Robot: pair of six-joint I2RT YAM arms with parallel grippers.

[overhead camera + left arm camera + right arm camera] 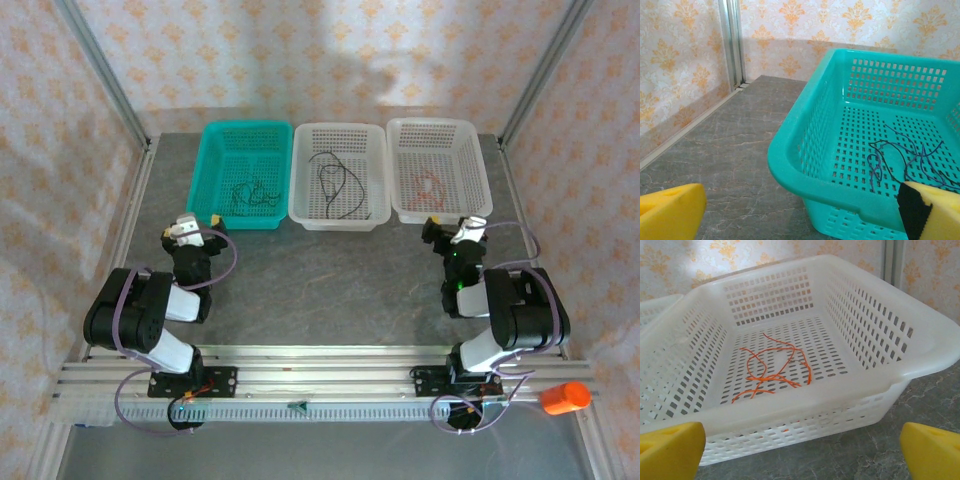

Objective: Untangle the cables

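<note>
Dark cables (905, 160) tangle in the teal basket (790, 165) left of the middle white basket (338, 222), which holds a black cable (337, 180); orange cables (772, 370) lie in the right basket (920, 355) on its other side. They look limp and light, so a raised loop is probably the best place to pinch. Left hand (800, 212) and right hand (802, 450) gape wide, empty.

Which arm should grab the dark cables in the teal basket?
Probably left. The open left gripper faces the teal plastic basket holding thin dark cables; the right gripper faces the rightmost white basket.
</note>
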